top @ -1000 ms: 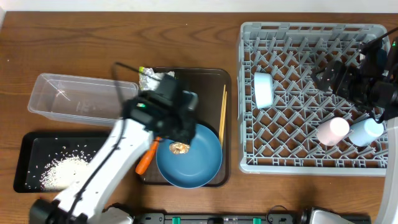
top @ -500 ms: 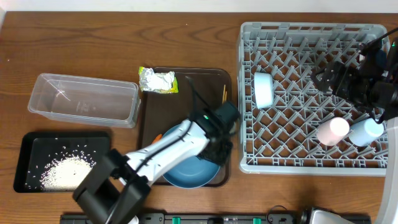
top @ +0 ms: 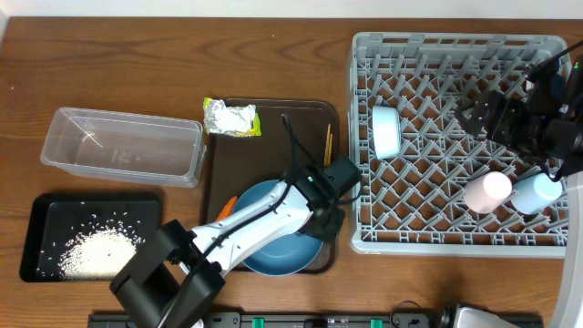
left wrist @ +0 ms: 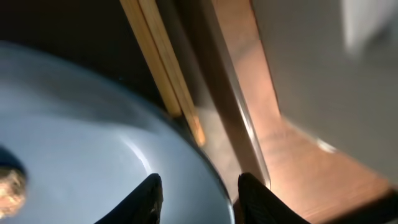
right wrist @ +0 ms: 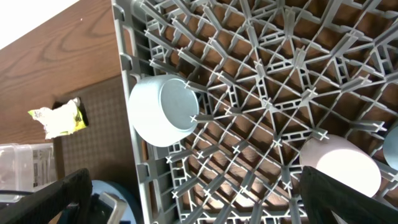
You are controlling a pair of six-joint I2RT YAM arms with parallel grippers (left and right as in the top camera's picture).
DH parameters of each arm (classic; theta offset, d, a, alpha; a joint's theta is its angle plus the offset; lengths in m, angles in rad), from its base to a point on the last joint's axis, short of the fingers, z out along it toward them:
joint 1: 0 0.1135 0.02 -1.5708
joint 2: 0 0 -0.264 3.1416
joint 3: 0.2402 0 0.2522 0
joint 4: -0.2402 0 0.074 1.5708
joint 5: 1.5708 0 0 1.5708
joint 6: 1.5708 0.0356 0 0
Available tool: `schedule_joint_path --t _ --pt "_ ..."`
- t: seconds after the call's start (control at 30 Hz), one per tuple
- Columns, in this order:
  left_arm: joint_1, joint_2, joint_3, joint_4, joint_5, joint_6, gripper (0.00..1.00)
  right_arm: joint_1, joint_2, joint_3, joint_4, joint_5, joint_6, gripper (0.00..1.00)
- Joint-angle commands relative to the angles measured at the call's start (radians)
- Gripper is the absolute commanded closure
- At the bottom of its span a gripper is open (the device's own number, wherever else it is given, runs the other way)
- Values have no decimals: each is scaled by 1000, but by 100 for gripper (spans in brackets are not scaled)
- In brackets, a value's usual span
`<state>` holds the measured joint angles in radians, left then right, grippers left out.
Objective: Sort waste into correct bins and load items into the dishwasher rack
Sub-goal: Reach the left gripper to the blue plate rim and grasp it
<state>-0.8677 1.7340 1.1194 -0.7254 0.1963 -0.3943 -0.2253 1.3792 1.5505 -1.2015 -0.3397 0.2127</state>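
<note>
The large blue plate (top: 273,251) lies on the brown serving tray, partly under my left arm. My left gripper (top: 330,211) is open and straddles the plate's right rim (left wrist: 205,162). In the left wrist view (left wrist: 199,202) the chopsticks (left wrist: 163,68) lie just beyond, and the brown food lump (left wrist: 9,184) sits on the plate. The carrot (top: 223,208) lies left of the plate. The wrapper (top: 230,117) lies at the tray's back left corner. The grey rack (top: 455,55) holds the white bowl (top: 386,130), pink cup (top: 487,191) and light blue cup (top: 536,191). My right gripper (top: 478,117) hovers open and empty over the rack (right wrist: 205,205).
The clear tub (top: 123,146) stands at the left. The black tray (top: 55,214) with rice grains (top: 96,248) lies in front of it. The brown serving tray (top: 273,155) sits close against the rack's left wall.
My left arm has swung from the tray's left side across to the plate's right rim, uncovering the wrapper. The right arm has not moved.
</note>
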Motion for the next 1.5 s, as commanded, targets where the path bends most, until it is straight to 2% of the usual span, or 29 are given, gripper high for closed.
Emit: schedule_joint_path --t 0.0,0.17,0.37,0.63,0.7,0.87,1.07,1.27,1.47 --pt "9 11 -7 38 -76 -13 59 11 -5 -1 -3 -2 0 1" --pt "32 14 -7 63 -96 -30 60 11 -5 -1 -7 -1 -1 1" --pt "44 54 -7 61 -51 -92 65 11 -5 -1 -14 -1 -1 1" --pt "152 73 -7 96 -59 -200 77 11 -5 0 -15 -1 -1 1" --pt "180 73 -7 106 -58 -220 85 11 -5 -1 -15 -1 -2 1" --pt "206 73 -7 135 -59 -219 87 10 -5 -1 -14 -1 -5 1" --pt "196 73 -7 144 -93 -136 94 10 -5 -1 -14 -1 -5 1" --pt "179 75 -7 175 -135 31 94 10 -5 -1 -14 -1 -5 1" --pt "154 79 -7 167 -161 84 92 10 -5 -1 -14 -1 -5 1"
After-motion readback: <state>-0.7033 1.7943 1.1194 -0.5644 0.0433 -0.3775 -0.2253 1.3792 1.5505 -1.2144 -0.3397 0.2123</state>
